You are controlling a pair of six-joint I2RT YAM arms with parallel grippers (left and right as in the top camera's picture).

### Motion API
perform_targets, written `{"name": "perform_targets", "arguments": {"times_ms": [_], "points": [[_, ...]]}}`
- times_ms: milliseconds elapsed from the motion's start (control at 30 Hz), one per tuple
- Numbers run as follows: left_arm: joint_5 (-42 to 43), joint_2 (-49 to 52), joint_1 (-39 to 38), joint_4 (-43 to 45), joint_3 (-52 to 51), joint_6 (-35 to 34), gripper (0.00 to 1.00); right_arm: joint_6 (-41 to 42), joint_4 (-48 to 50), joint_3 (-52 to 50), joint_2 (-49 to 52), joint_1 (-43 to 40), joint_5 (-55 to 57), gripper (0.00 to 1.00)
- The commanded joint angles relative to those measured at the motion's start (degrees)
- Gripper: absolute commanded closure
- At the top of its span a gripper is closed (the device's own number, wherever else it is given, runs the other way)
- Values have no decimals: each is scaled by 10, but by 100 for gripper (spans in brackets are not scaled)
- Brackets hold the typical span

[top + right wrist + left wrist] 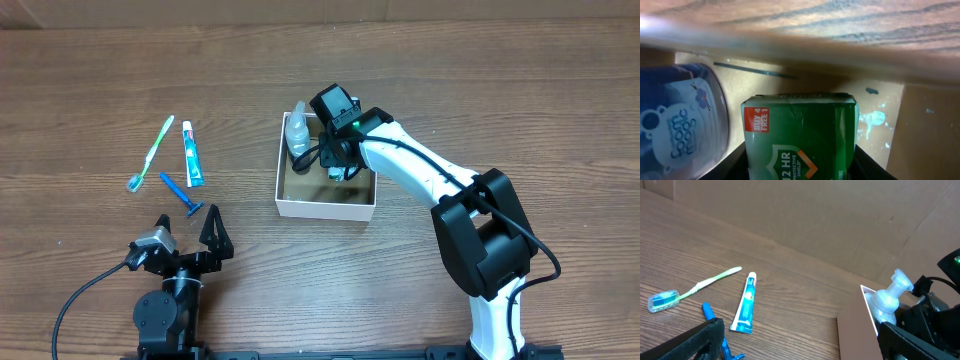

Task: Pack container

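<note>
The right gripper point(338, 162) is seen down inside the container point(325, 208), pinched on a green pack point(800, 140) that is held between its fingers. The left gripper point(190, 230) is spread wide and empty, parked raised over the tabletop point(500, 100) well to the left. The container surrounds the right gripper on all sides, and its speckled brown floor is visible just beyond the pack in the wrist view. A clear pump bottle point(298, 130) with a blue label stands just beside the gripper on its left, close to the pack. The step in hand is judged to be setting the pack down. The pack is best lowered until the floor takes its weight, and kept off the bottle so that the bottle is not tipped. The jaws should then be parted only a little, as the bottle on one side and the wall on the other leave scant room, and a straight lift out is advised. Near the left gripper, ahead of it, a toothpaste tube point(192, 150), a toothbrush point(152, 152) and a blue razor point(182, 195) remain unpacked.
</note>
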Motion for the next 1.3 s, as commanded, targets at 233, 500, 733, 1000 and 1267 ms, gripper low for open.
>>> {"name": "perform_targets", "arguments": {"times_ms": [233, 500, 733, 1000, 1267], "points": [[-3, -4, 4, 0, -2, 14, 0, 3, 9, 1, -3, 1, 7, 39], [-3, -4, 4, 0, -2, 14, 0, 3, -9, 9, -6, 1, 2, 31], [-3, -4, 4, 0, -2, 14, 0, 3, -112, 92, -49, 1, -31, 23], [-3, -4, 4, 0, -2, 14, 0, -1, -216, 232, -135, -12, -75, 18], [-3, -4, 4, 0, -2, 14, 0, 63, -375, 297, -181, -103, 62, 7]]}}
